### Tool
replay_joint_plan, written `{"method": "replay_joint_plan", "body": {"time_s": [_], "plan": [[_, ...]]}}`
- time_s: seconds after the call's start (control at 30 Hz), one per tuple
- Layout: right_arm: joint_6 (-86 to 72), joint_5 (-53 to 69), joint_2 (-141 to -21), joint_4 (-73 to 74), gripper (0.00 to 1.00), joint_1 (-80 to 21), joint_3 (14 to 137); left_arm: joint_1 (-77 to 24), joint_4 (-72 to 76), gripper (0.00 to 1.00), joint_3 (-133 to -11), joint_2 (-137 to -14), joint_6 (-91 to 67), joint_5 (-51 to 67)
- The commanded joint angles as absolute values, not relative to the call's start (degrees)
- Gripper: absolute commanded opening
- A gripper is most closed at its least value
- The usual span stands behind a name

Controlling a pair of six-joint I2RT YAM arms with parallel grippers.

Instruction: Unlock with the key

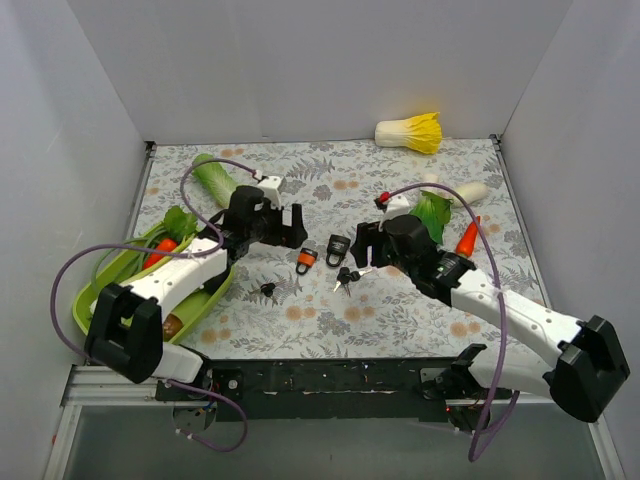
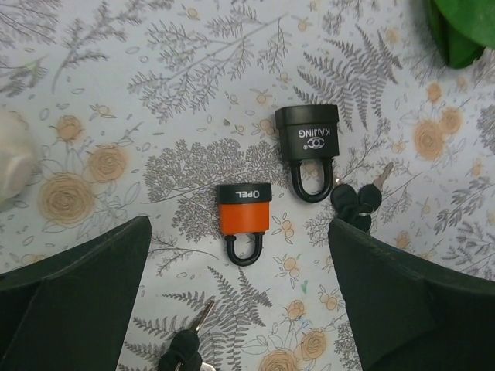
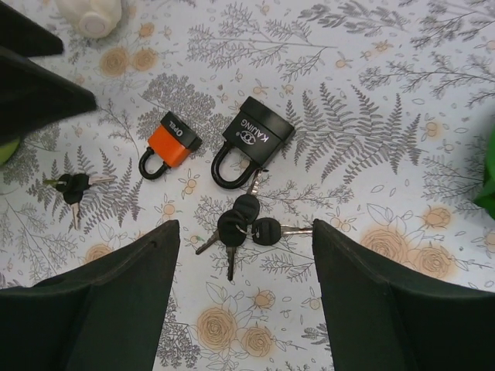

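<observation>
**Two-arm station, locks and keys on the worktop.** The patterned worktop (image 1: 400, 320) carries two padlocks lying flat near its middle, side by side and apart. The orange padlock (image 2: 244, 219) is lettered OPEL. The black padlock (image 2: 308, 143) is lettered KAUING and lies on the right-arm side of the orange one. Both shackles sit closed in their bodies.

A key bunch (image 3: 244, 228) with black heads lies just beside the shackle of the black padlock. A second, smaller key set (image 3: 73, 188) lies nearer the left arm, apart from both locks.

The left end effector (image 2: 240, 255) hangs over the orange padlock with its fingers spread wide, and nothing is between them. The right end effector (image 3: 246, 232) hangs over the key bunch, its fingers likewise apart and holding nothing. Neither touches the worktop.

In the overhead view the two end effectors face each other across the locks. A green tray (image 1: 90, 300) lies under the left arm, and a carrot (image 1: 467, 238) lies on the right-arm side of the worktop.
</observation>
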State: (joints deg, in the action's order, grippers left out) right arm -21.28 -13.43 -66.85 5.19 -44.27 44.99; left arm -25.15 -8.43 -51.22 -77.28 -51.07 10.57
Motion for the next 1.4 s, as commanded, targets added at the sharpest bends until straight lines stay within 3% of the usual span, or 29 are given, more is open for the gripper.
{"method": "replay_joint_plan", "body": {"time_s": [0.0,0.37,0.73,1.37], "plan": [[-21.6,-18.6,-59.9,6.0,0.77,-44.1,43.8,-29.9,-15.3,0.98,-54.9,-82.7,-46.5,6.2],[-23.2,-18.2,-52.6,7.2,0.79,-44.1,38.9,-41.7,-19.9,0.98,-53.8,-90.3,-40.3,-8.3],[-24.6,-17.3,-50.3,6.2,0.78,-44.1,36.5,-41.7,-18.5,0.98,-55.4,-95.1,-41.1,-21.2],[-26.1,-12.9,-53.1,4.1,0.76,-44.1,35.7,-36.3,-12.9,0.98,-61.7,-99.6,-41.0,-29.9]]}}
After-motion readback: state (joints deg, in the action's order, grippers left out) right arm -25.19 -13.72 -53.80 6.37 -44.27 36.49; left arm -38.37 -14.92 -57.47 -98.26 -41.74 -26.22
